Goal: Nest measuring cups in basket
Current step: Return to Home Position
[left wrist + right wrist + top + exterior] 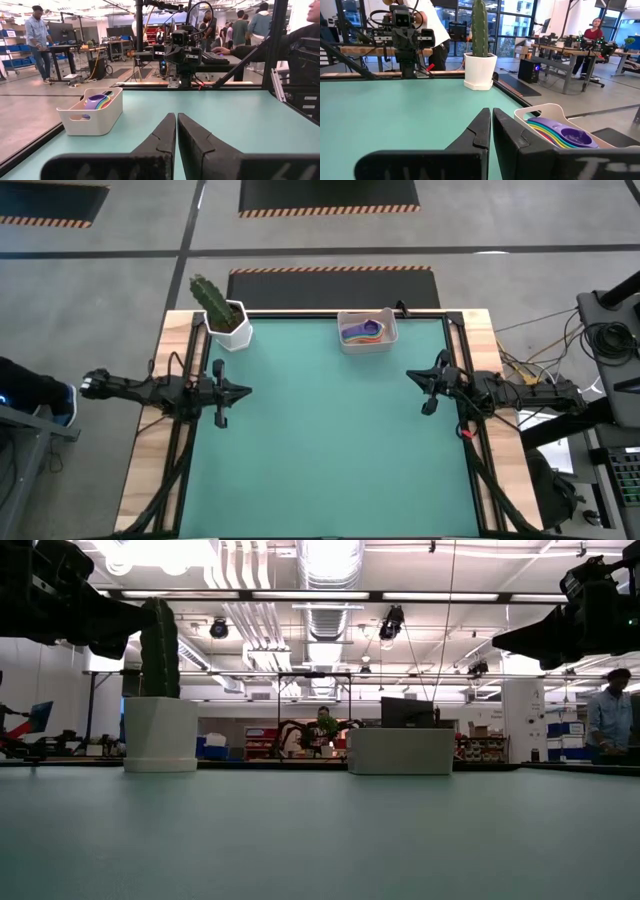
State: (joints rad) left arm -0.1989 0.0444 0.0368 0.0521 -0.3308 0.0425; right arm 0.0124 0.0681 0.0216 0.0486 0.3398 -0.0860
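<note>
The white basket (pixel 367 332) stands on the green table near its far edge, right of the middle. Inside it the measuring cups (pixel 365 330) lie nested in one stack, the purple one on top (pixel 570 135), with blue, green, yellow and orange rims showing beneath (pixel 98 102). My left gripper (pixel 247 391) is shut and held level above the table's left edge, pointing right. My right gripper (pixel 409 375) is shut too, level above the right edge, pointing left. Both are far from the basket and hold nothing.
A white pot with a green cactus (pixel 226 319) stands at the table's far left corner. The wide green tabletop (pixel 330 440) lies between the two arms. People and workbenches show in the room beyond the table.
</note>
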